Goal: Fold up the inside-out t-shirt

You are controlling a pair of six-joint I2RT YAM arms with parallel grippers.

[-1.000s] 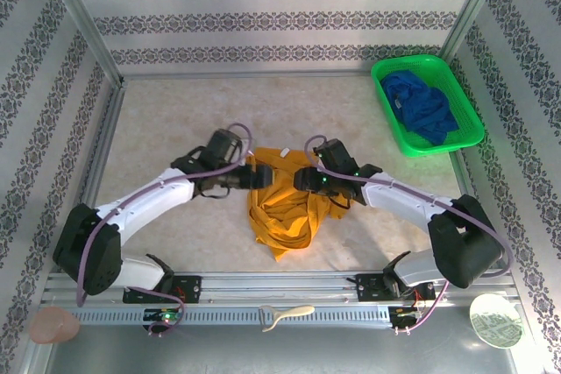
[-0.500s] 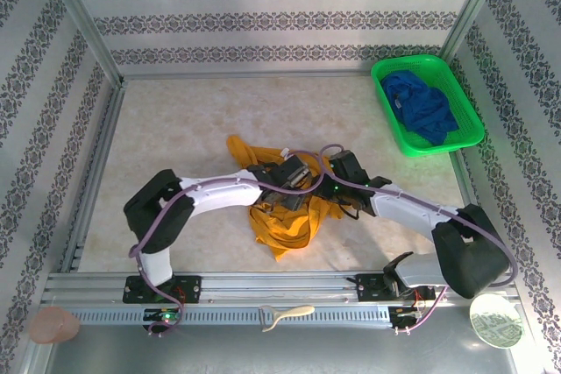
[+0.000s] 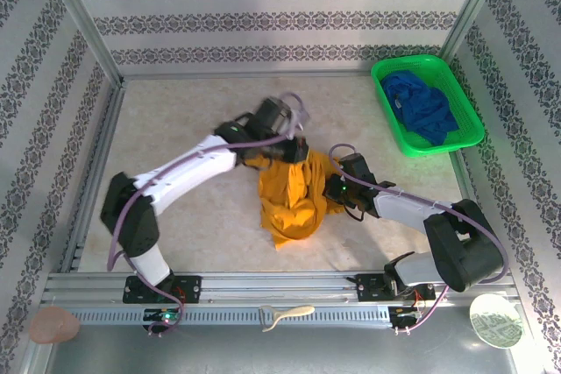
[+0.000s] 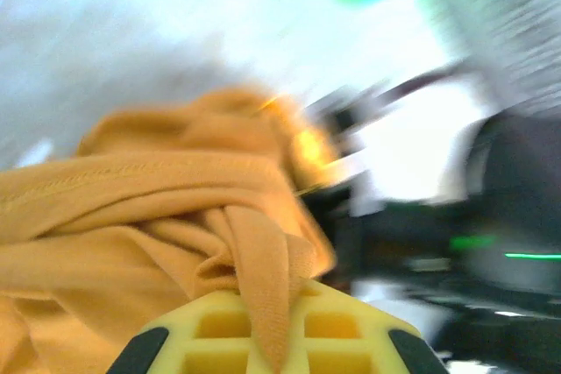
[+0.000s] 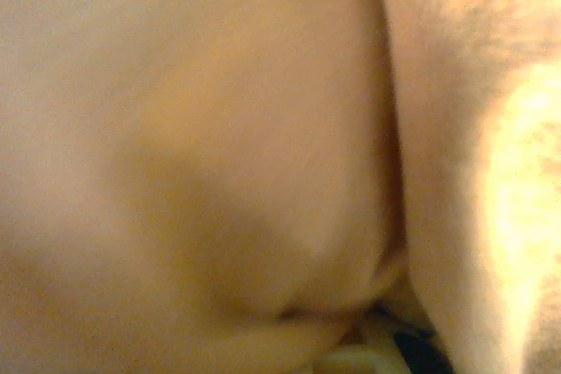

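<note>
The inside-out t-shirt (image 3: pixel 289 199) is a mustard-yellow bundle bunched in the middle of the table, plain face showing. My left gripper (image 3: pixel 294 150) reaches across to the shirt's far edge and is shut on a fold of it. In the left wrist view a strip of the t-shirt (image 4: pixel 175 216) runs down between the yellow fingers (image 4: pixel 346 330) of the left gripper (image 4: pixel 267 326). My right gripper (image 3: pixel 330 188) is pressed into the shirt's right edge and is shut on it. In the right wrist view the t-shirt (image 5: pixel 219 155) lies right against the lens and hides the fingers.
A green basket (image 3: pixel 386 98) holding a deep-blue cloth (image 3: pixel 422 104) stands at the back right. Patterned walls close the left, back and right sides. Along the front rail lie a pink object (image 3: pixel 53 326), a white utensil (image 3: pixel 285 314) and a small plate (image 3: pixel 495 320).
Both grippers have closed on the shirt. The left arm has swung from over the shirt's middle toward the back, and the cloth has drawn into a narrower bundle between the two grippers.
</note>
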